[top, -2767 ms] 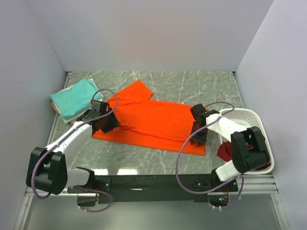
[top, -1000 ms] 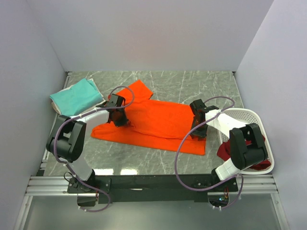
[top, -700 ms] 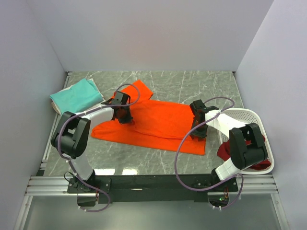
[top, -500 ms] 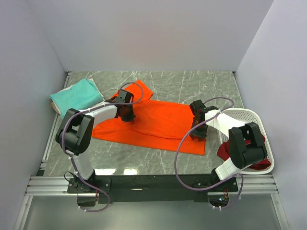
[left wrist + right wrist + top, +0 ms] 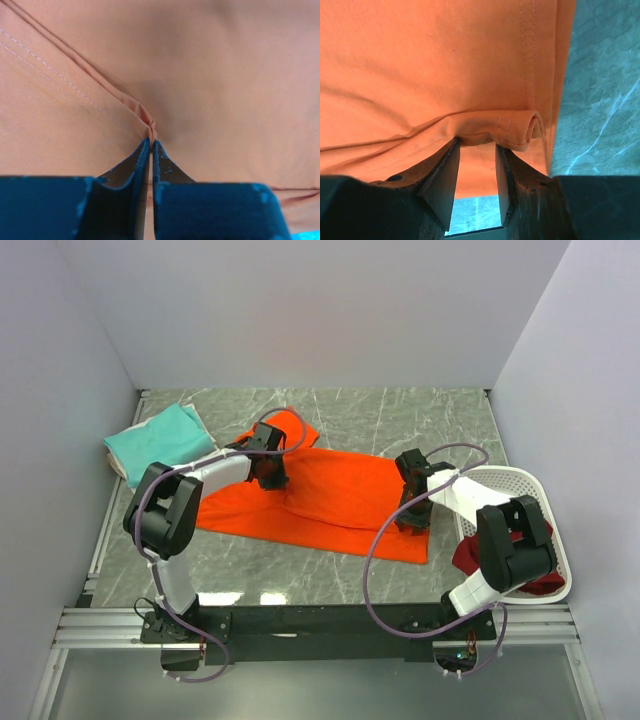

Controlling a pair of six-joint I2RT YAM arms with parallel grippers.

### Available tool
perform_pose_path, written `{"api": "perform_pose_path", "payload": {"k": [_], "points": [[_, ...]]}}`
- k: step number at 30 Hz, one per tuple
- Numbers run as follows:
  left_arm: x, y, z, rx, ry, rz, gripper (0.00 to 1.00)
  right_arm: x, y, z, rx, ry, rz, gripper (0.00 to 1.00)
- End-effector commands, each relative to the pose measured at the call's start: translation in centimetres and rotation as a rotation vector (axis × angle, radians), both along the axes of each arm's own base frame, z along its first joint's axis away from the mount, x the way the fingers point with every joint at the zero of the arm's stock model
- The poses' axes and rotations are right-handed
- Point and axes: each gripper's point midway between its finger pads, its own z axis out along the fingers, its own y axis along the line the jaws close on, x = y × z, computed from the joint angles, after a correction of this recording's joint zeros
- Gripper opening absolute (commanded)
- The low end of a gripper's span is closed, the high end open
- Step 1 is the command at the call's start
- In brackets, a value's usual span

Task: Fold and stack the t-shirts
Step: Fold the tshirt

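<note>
Marble tabletop: both arms reach inward, left fingers (image 5: 151,150) pinching an orange t-shirt (image 5: 330,495) fold, right fingers apart at another.

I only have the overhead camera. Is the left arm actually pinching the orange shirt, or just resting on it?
Observer: Pinching. The left wrist view shows the left gripper with fingers nearly together on a thin ridge of the orange shirt.
Operator: And the right one?
Observer: The right gripper has its fingers apart, with a folded hem edge of the shirt bunched at the fingertips; whether it is gripped is unclear.
Operator: What is under that hem?
Observer: The right wrist view shows bare marbled table just beside the shirt's stitched edge.
</note>
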Motion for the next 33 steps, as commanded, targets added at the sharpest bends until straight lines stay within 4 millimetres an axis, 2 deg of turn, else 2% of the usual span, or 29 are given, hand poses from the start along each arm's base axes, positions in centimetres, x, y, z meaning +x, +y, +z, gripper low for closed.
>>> {"api": "perform_pose_path", "payload": {"k": [1,8,10,17,21,24,26,28,30,32,33], "points": [[1.2,-0.8,2.1,-0.023,-0.058,-0.003,0.13,1.2,-0.3,0.2,-0.013,-0.03,-0.034,0.42],[1.8,-0.5,3.7,-0.016,-0.089,0.017,0.26,2.7,-1.5,0.8,-0.031,-0.053,-0.067,0.42],[2.0,-0.5,4.7,-0.022,-0.11,0.022,0.31,3.0,-1.9,0.8,-0.031,-0.06,-0.073,0.42],[2.3,-0.5,8.5,-0.052,-0.178,0.032,0.6,4.4,-1.5,1.5,-0.003,-0.1,-0.054,0.42],[1.8,0.1,10.3,-0.052,-0.212,0.039,0.68,5.3,-1.2,2.5,0.008,-0.125,-0.036,0.42],[1.0,1.9,10.2,-0.013,-0.22,0.066,0.73,6.1,-1.0,4.2,0.015,-0.178,-0.022,0.43],[0.2,3.5,8.9,0.009,-0.196,0.092,0.75,6.4,-0.7,5.9,0.027,-0.231,-0.005,0.43],[-0.2,5.0,9.0,0.004,-0.202,0.123,0.77,6.4,0.1,7.0,0.043,-0.261,0.016,0.43],[-1.4,6.3,7.9,0.011,-0.181,0.145,0.78,6.6,1.5,8.9,0.087,-0.317,0.054,0.43],[-1.7,7.8,7.2,0.001,-0.172,0.181,0.79,6.1,4.6,10.4,0.167,-0.354,0.139,0.43],[-2.7,8.4,6.3,0.005,-0.153,0.189,0.8,6.1,6.0,10.9,0.2,-0.374,0.171,0.43]]}}
